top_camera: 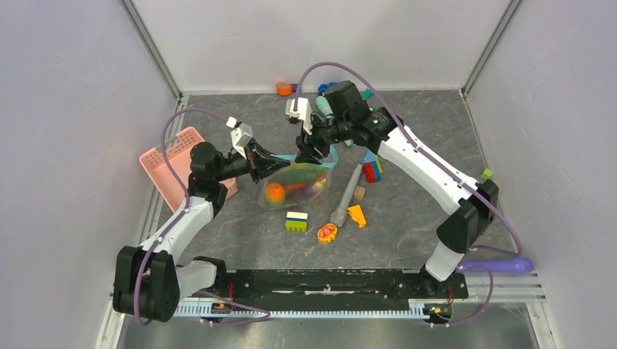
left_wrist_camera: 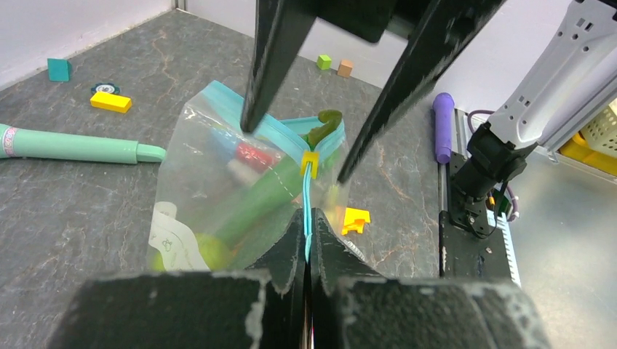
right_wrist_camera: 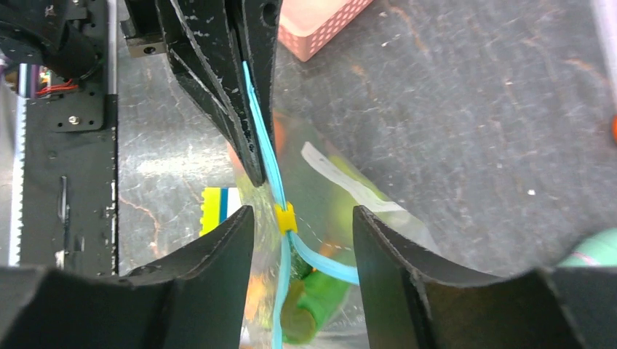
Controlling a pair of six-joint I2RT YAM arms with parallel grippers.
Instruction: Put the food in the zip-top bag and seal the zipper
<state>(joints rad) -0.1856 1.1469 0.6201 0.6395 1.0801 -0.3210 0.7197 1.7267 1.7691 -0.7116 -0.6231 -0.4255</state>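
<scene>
In the top view the bag (top_camera: pixel 295 187) lies mid-frame on the desk (top_camera: pixel 407 236), with food (top_camera: pixel 274 193) showing through the plastic: an orange piece beside green and red ones. The left pincer (top_camera: pixel 284 161) meets the bag's upper left edge, the right pincer (top_camera: pixel 311 154) hangs just right of it, and a pink basket (top_camera: pixel 174 163) sits at left. Filling looks done from here, though I cannot tell whether any loose piece on the desk counts as food, and the zipper is too thin to judge. The left wrist view settles that. At bottom centre the left pincer (left_wrist_camera: pixel 307 227) is clamped shut on the zipper (left_wrist_camera: pixel 308 203). The strip runs joined up to a yellow slider (left_wrist_camera: pixel 310 161). Past it the tracks split round an open mouth, where a green piece (left_wrist_camera: pixel 325 125) sits at the lip. The right pincer (left_wrist_camera: pixel 298 149) drops in from the top, jaws apart, one finger on either side of the slider. The right wrist view looks the other way. Its own pincer (right_wrist_camera: pixel 302 218) is spread at the bottom, the slider (right_wrist_camera: pixel 286 218) between the fingers with a gap on each side. The left pincer (right_wrist_camera: pixel 255 171) pinches the zipper (right_wrist_camera: pixel 260 116) above. So I judge the seal part-made: the slider has the remaining stretch to run.
</scene>
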